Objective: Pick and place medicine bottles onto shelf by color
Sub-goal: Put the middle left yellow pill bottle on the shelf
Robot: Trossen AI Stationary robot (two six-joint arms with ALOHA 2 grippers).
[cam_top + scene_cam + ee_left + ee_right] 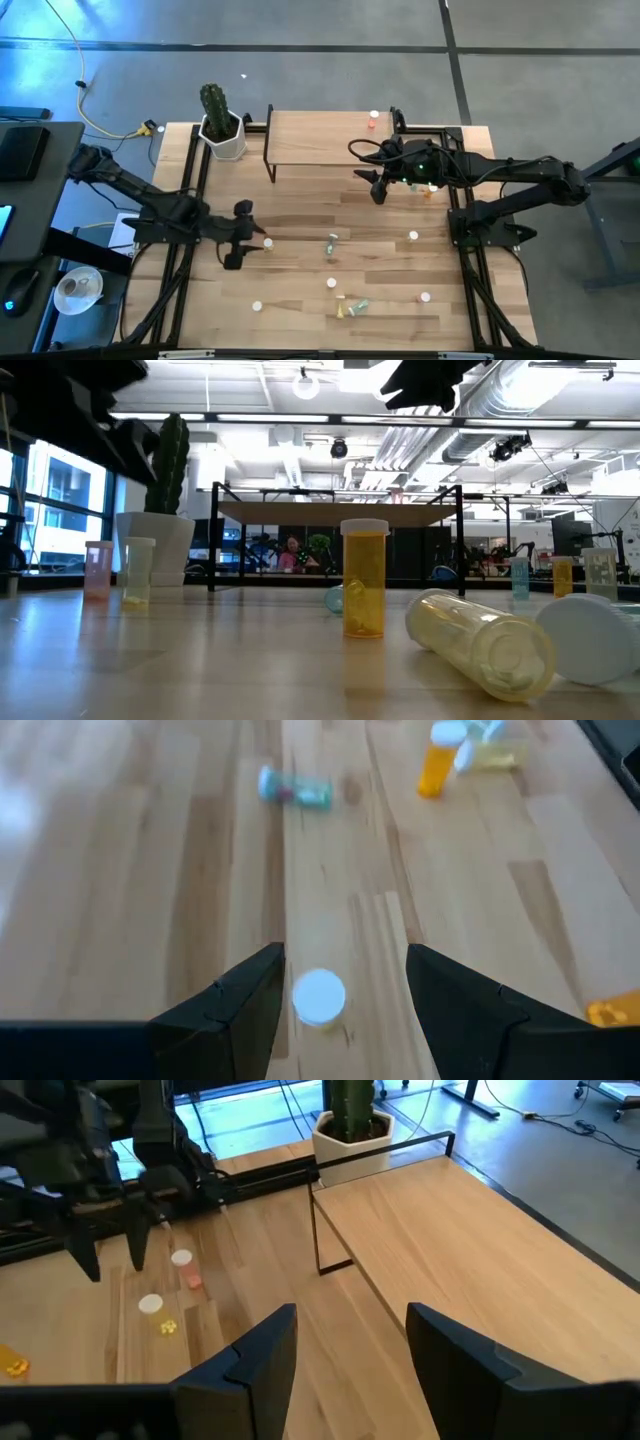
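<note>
Small white-capped medicine bottles are scattered over the wood tabletop, some upright, some lying. The shelf [320, 140] stands at the far side on black legs, with one orange-red bottle [373, 119] upright on its far right part. My left gripper [248, 238] is open at the left. In its wrist view an upright bottle's white cap [320, 995] shows between the fingers, farther out on the table and untouched. My right gripper [378, 186] hangs open above the table, just in front of the shelf's [450, 1240] right half, with nothing between its fingers.
A white pot with a cactus [220, 125] stands at the shelf's left end. A green bottle [295, 790] lies farther out from my left gripper, with an orange bottle [438, 765] upright beyond. Other bottles [350, 305] stand and lie near the front edge. Black frame rails [190, 180] run along both table sides.
</note>
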